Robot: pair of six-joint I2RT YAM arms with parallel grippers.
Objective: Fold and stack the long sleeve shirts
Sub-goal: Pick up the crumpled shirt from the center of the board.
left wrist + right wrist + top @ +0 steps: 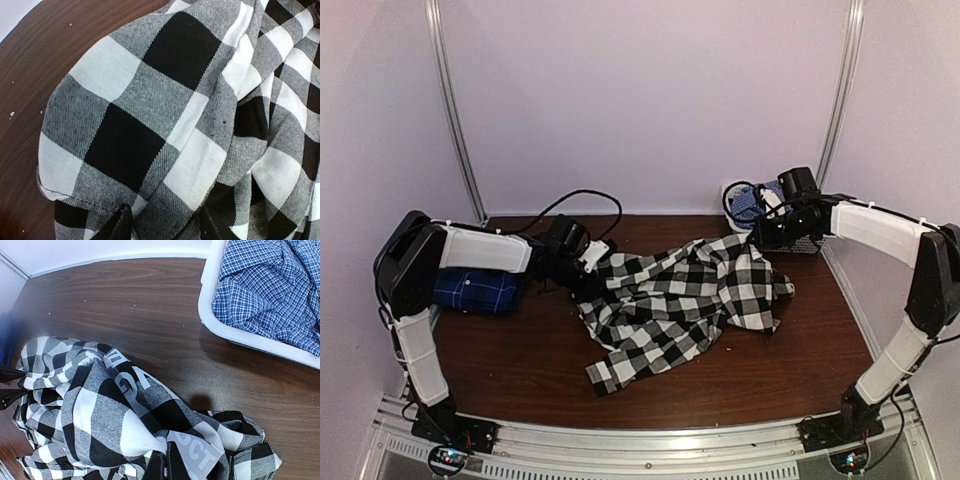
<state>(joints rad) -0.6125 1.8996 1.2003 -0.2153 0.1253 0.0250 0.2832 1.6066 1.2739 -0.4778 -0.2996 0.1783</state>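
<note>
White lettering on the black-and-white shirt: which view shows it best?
Right wrist: the lettering runs large across the cloth. Top external shows the whole black-and-white shirt, letters too small to make out. Left wrist shows only checks.

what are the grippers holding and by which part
Both pinch the black-and-white shirt: the right gripper its far right edge by the lettering, the left gripper a bunched fold at its left edge.

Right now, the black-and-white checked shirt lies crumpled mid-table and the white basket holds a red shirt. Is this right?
No. The white basket holds a blue-and-white checked shirt, not a red one; the right wrist view shows it. The black-and-white checked shirt does lie crumpled mid-table.
</note>
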